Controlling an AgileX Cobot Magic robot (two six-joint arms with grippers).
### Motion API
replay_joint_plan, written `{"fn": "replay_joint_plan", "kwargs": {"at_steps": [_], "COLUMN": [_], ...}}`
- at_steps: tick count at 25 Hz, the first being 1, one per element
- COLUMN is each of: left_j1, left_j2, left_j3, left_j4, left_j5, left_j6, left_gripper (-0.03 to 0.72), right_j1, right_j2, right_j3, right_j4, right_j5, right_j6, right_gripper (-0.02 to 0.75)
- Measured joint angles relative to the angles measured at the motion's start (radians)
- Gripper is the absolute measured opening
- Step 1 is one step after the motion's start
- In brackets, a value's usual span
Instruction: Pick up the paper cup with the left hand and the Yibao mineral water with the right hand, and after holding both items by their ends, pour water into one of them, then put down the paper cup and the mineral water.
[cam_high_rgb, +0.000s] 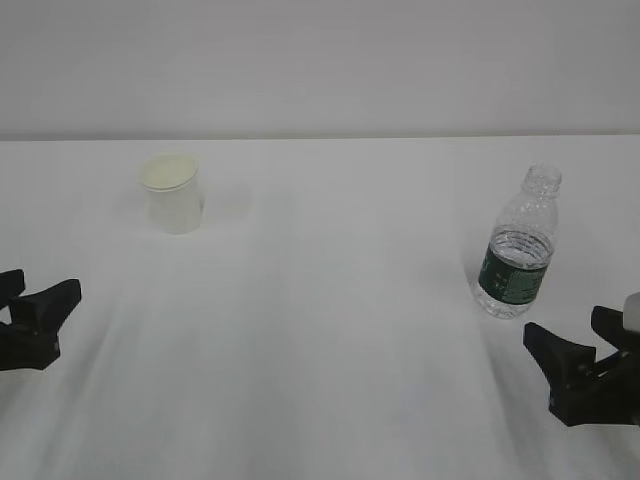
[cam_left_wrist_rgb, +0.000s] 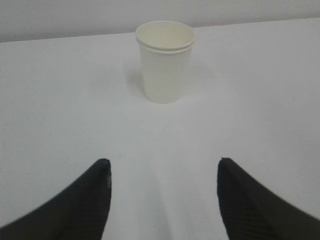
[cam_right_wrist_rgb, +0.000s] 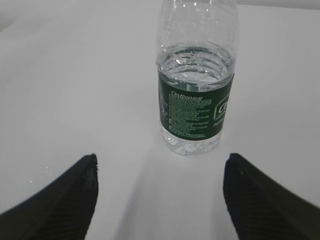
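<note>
Two objects stood upright on the white counter (cam_high_rgb: 330, 330) in the exterior view: the paper cup (cam_high_rgb: 173, 194) far left, the Yibao mineral water (cam_high_rgb: 519, 248) to the right, well apart from each other. Left gripper (cam_high_rgb: 30, 300) sat low at the left edge, nearer the camera than the cup and not touching it; right gripper (cam_high_rgb: 575, 345) sat at the lower right, just beside the bottle's base but clear of it. Left wrist view: paper cup (cam_left_wrist_rgb: 165, 62) centred ahead, rim up, empty as far as could be seen; the left gripper (cam_left_wrist_rgb: 162, 172) had its jaws spread wide, nothing between them. Right wrist view: Yibao mineral water (cam_right_wrist_rgb: 196, 82) close ahead, uncapped, water level standing near the top of the green label; the right gripper (cam_right_wrist_rgb: 160, 170) was likewise wide apart and empty, bottle slightly right of its centre line. Judged risks: a light cup could be nudged or tipped by one finger arriving first, or crushed by a hard close. The open bottle, off-centre to the jaws, could be knocked over and spill, and a squeeze on thin ribbed plastic could push water out of the neck.
</note>
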Motion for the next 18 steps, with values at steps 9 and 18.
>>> {"fn": "replay_joint_plan", "kwargs": {"at_steps": [9,18], "left_j1": [0.077,0.077], "left_j2": [0.020,0.020], "left_j3": [-0.023,-0.023], "left_j4": [0.109,0.107], "left_j5": [0.000,0.000], "left_j6": [-0.044,-0.044], "left_gripper": [0.477,0.477], "right_j1": [0.000,0.000], "right_j2": [0.001,0.025], "right_j3": [0.000,-0.022], "right_j4": [0.000,0.000], "right_j5": [0.000,0.000], "right_j6": [0.000,0.000], "right_gripper": [0.591,0.590]}}
